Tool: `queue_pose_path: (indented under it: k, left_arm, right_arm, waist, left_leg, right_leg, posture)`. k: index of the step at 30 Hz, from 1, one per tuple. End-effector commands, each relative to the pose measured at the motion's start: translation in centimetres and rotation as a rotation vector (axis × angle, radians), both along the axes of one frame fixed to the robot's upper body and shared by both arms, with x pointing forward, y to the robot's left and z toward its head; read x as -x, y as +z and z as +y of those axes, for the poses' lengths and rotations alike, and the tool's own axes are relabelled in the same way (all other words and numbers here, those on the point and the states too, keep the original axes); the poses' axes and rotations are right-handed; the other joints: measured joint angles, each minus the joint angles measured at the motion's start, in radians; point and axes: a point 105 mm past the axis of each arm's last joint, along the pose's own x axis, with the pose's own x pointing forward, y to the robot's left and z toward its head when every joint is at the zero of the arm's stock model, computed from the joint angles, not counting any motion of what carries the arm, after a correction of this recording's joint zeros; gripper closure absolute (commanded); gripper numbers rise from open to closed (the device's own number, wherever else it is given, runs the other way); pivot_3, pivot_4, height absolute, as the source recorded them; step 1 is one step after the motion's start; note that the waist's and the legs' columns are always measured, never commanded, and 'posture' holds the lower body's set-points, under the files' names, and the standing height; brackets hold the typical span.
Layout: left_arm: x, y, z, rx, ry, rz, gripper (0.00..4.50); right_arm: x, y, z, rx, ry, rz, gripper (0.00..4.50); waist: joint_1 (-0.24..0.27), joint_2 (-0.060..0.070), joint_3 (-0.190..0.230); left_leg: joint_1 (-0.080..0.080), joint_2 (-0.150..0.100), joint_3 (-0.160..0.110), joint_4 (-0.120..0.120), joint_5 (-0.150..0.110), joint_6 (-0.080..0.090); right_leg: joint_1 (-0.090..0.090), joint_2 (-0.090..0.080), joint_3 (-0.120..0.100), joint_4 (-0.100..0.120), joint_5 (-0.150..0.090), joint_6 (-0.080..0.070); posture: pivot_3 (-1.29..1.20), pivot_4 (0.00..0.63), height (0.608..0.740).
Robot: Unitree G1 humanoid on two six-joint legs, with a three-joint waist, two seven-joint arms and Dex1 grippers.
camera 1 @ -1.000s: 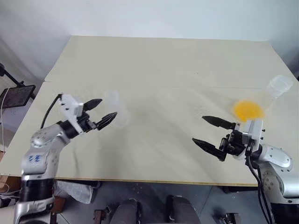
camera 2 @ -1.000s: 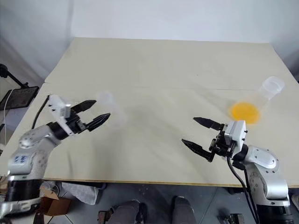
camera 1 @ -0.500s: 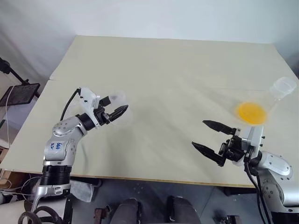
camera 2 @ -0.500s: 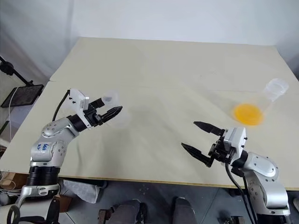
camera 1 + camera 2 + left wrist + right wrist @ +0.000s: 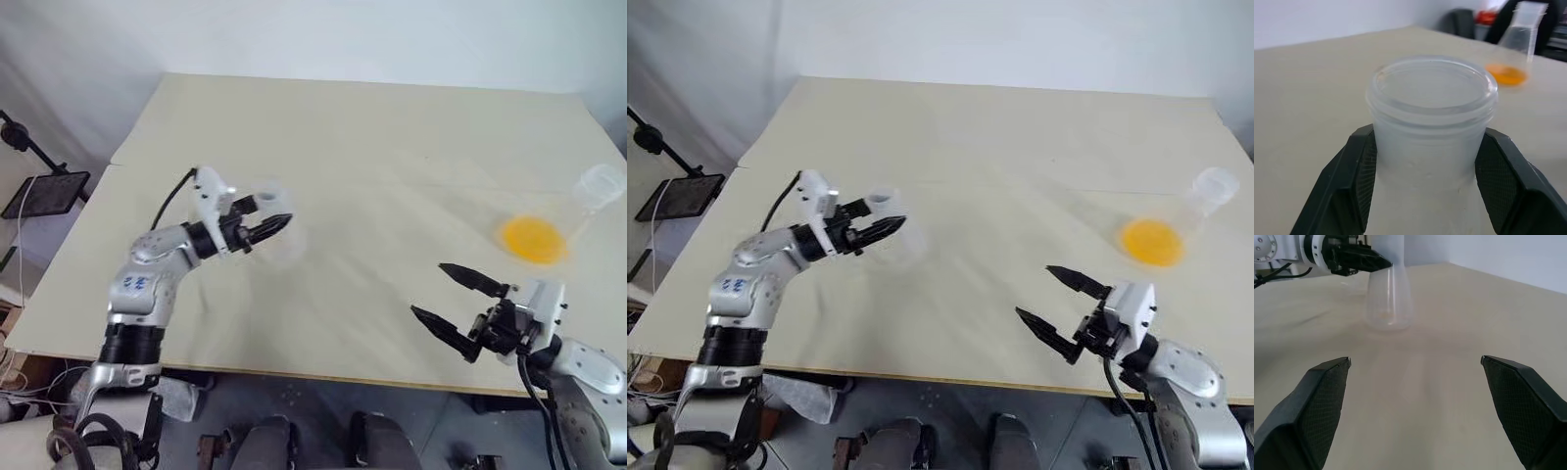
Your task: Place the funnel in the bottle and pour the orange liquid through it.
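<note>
The left gripper (image 5: 1425, 166) has closed in from a wide spread a second ago: its black jaws now clamp the neck of the frosted, whitish translucent bottle (image 5: 1431, 127), one pad pressed to each side just below the round lip. Arm and bottle sit further toward the middle of the pale beige table (image 5: 392, 137) than before, so the bottle looks secured and on its way to a working spot. It stands upright with its wide base on or just above the table; which of the two is hard to tell. Its mouth is open, with nothing seated in it and no liquid visible inside. No funnel can be made out, so that step is judged not yet done.

The orange liquid (image 5: 531, 238) lies as a shallow bright pool in the bottom of a clear wide-mouthed conical flask (image 5: 584, 201) near the table's right edge, well apart from the bottle.

The right gripper (image 5: 458, 302) hovers low near the table's near edge, jaws spread wide and empty
</note>
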Motion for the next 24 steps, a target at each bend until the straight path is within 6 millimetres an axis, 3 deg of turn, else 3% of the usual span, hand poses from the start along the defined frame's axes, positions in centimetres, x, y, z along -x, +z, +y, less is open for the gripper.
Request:
queue_pose_path:
  k: [1,6,12,19,24]
  left_arm:
    - [0.0,0.7,-3.5,-0.038,-0.126,-0.057,1.95]
    - [-0.9,1.0,-8.2,-0.062,-0.220,-0.096,1.95]
    - [-2.0,0.5,-12.0,-0.083,-0.237,-0.119,1.95]
    - [-1.8,-0.3,-13.5,-0.118,-0.293,-0.117,1.95]
    - [-1.3,-0.3,-13.5,-0.113,-0.342,-0.111,0.43]
  right_arm:
    - [1.3,0.9,-0.9,0.016,-0.058,-0.029,0.00]
    - [2.7,0.6,-1.5,0.018,-0.139,-0.013,0.00]
    - [4.0,0.7,-1.3,-0.003,-0.218,-0.022,0.00]
    - [4.5,0.8,-1.0,-0.014,-0.259,-0.032,0.00]
    - [4.3,1.1,-0.8,-0.019,-0.261,-0.044,0.00]
  waist:
    - [0.005,0.000,0.000]
    - [0.006,-0.001,0.000]
    - [0.007,-0.001,0.001]
    - [0.008,-0.001,0.001]
    - [0.009,-0.001,0.001]
  left_leg:
    - [0.000,0.000,0.001,0.000,0.000,0.000]
    - [0.000,0.001,0.003,0.000,0.000,0.000]
    - [0.000,0.002,0.007,-0.001,0.000,0.001]
    - [0.000,0.002,0.009,-0.001,0.000,0.001]
    - [-0.001,0.002,0.009,-0.001,0.000,0.002]
  right_leg:
    - [0.000,0.000,0.000,0.000,0.000,0.000]
    - [0.000,0.001,-0.001,-0.001,0.000,0.000]
    - [-0.001,0.002,0.001,-0.005,0.000,0.000]
    - [-0.001,0.002,0.001,-0.006,0.000,0.001]
    - [-0.001,0.002,0.001,-0.006,0.000,0.001]
  posture:
    - [0.00,0.150,0.740]
    - [0.00,0.150,0.740]
    - [0.00,0.150,0.740]
    - [0.00,0.150,0.740]
    - [0.00,0.150,0.740]
